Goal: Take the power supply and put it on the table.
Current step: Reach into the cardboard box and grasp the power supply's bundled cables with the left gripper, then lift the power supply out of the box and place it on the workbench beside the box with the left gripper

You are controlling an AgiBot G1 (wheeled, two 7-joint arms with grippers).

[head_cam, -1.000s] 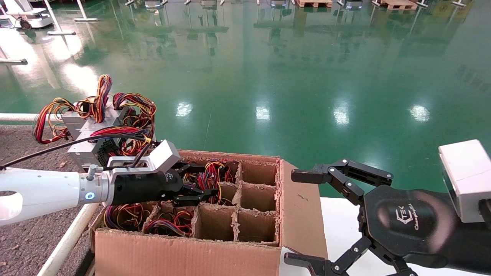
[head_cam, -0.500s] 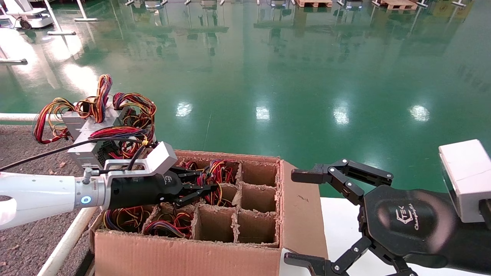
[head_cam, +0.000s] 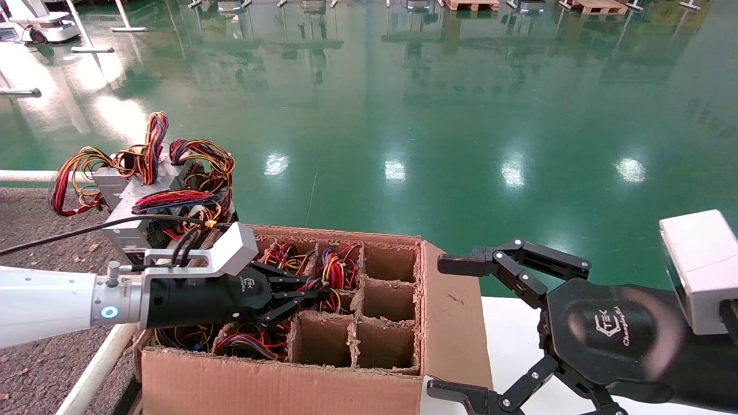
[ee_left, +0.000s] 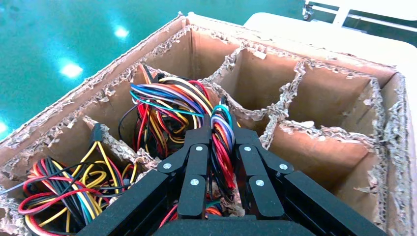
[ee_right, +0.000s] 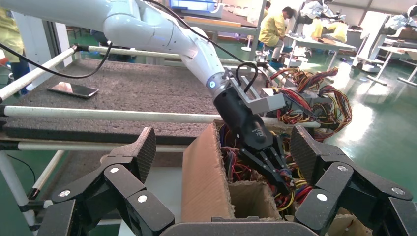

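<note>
Although the left gripper has its jaws pinched on a wire bundle rising from a middle cell of the cardboard box, the lift has not begun — the power supply itself sits hidden down in that cell, only red, purple and teal leads showing. The table awaits it, beside the box. The right gripper hangs open, idle.

Left tool pinches a wire bundle inside the cardboard box.
</note>
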